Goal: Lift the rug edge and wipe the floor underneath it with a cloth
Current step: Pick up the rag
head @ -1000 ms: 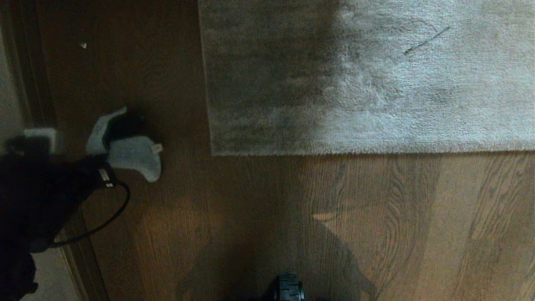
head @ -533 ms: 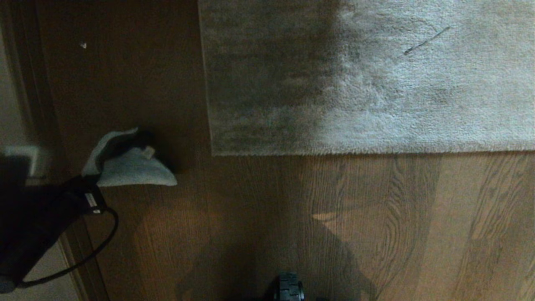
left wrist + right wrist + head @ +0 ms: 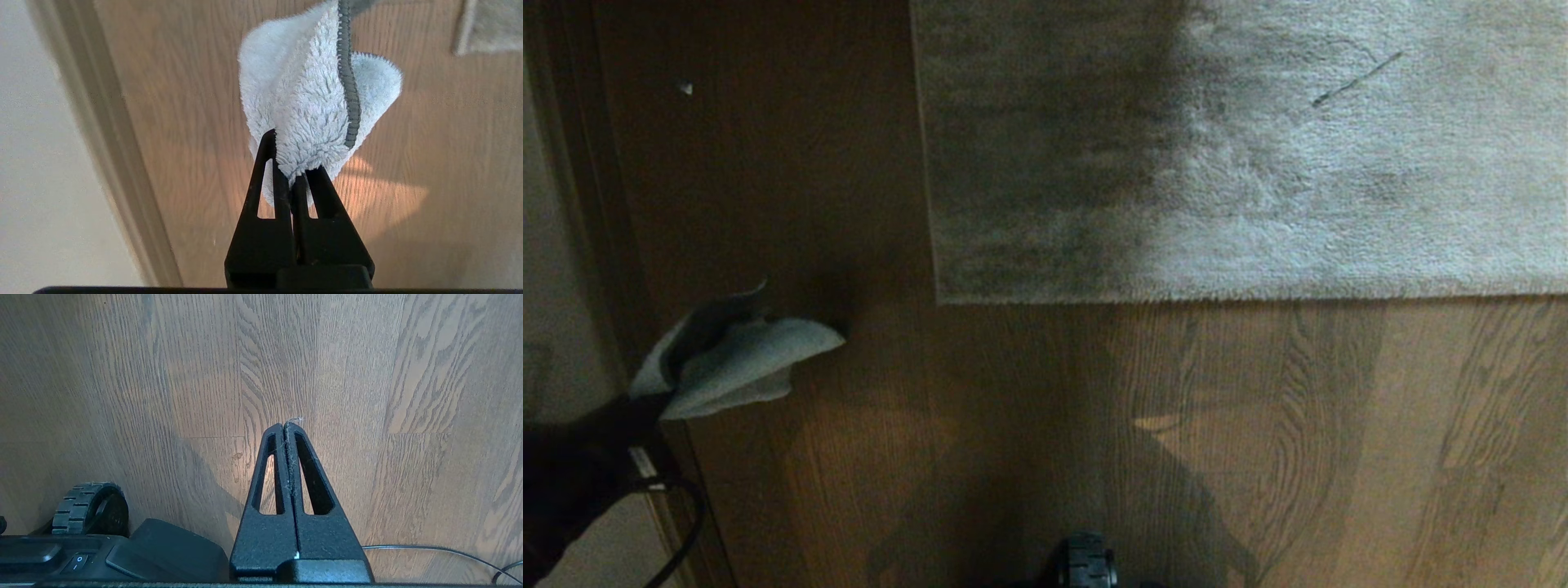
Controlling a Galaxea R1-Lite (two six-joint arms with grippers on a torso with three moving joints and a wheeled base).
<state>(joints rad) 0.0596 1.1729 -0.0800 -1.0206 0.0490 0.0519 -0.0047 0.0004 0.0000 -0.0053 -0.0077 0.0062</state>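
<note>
Left gripper [image 3: 291, 173], jaws pinched on the cloth [image 3: 310, 102], is carrying it above the floor [image 3: 1094, 425] left of the flat rug edge [image 3: 939, 298]; right gripper [image 3: 284, 426], shut and empty, is idling; next: lifting that corner.

One rug [image 3: 1241, 147] lies at twelve o'clock in the head view, showing one square corner at its seven o'clock. One cloth [image 3: 739, 367] sits at nine o'clock. Two grippers appear: the left gripper [image 3: 291, 179] and the right gripper [image 3: 284, 425], one per wrist view. One wheel [image 3: 88, 508] and one thin cable [image 3: 433, 553] show by the base.
</note>
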